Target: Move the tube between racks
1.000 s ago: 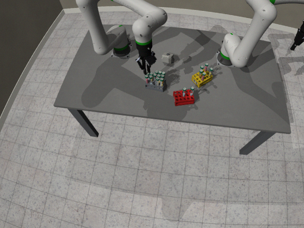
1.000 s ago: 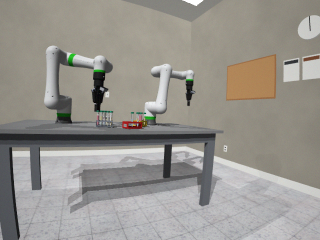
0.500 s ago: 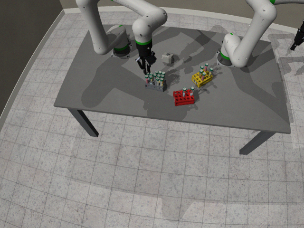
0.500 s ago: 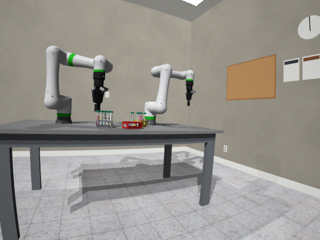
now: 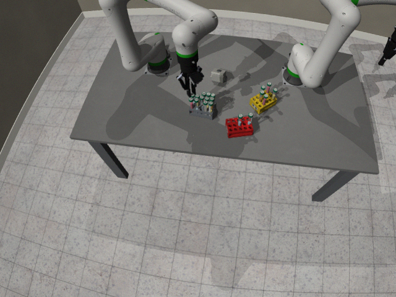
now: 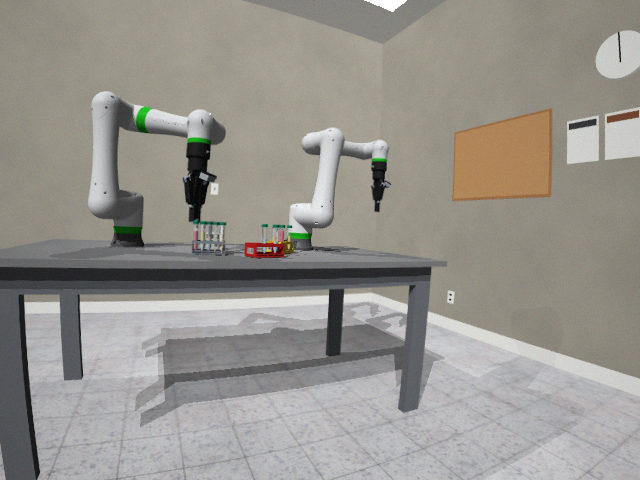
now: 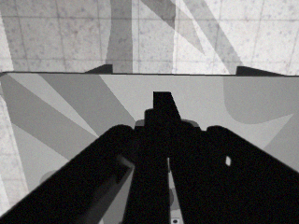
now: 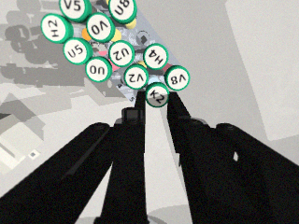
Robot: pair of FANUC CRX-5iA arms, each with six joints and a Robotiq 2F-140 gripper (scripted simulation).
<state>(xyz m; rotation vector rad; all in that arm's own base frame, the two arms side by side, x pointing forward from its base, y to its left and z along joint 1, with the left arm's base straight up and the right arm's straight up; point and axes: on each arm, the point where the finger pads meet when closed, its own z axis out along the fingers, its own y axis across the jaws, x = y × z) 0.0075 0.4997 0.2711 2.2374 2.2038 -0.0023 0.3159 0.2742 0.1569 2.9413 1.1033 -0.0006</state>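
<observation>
At the grey source rack [image 5: 200, 114] [image 6: 208, 252], the right gripper [image 5: 191, 94] [image 6: 194, 219] [image 8: 156, 105] is clenched on the tube capped K2 [image 8: 157, 94], among its upright neighbours; whether this is the B5 tube cannot be read. Grasping appears to be the step in hand, and a straight lift would follow, then carriage to the yellow rack [image 5: 259, 109] [image 6: 291, 246]. Closed on nothing, the left gripper [image 5: 380, 62] [image 6: 377, 209] [image 7: 161, 105] hangs apart; a matte grey bench [image 5: 153, 130] [image 6: 341, 261] [image 7: 201, 93] stands on pale tiles amid taupe walls.
</observation>
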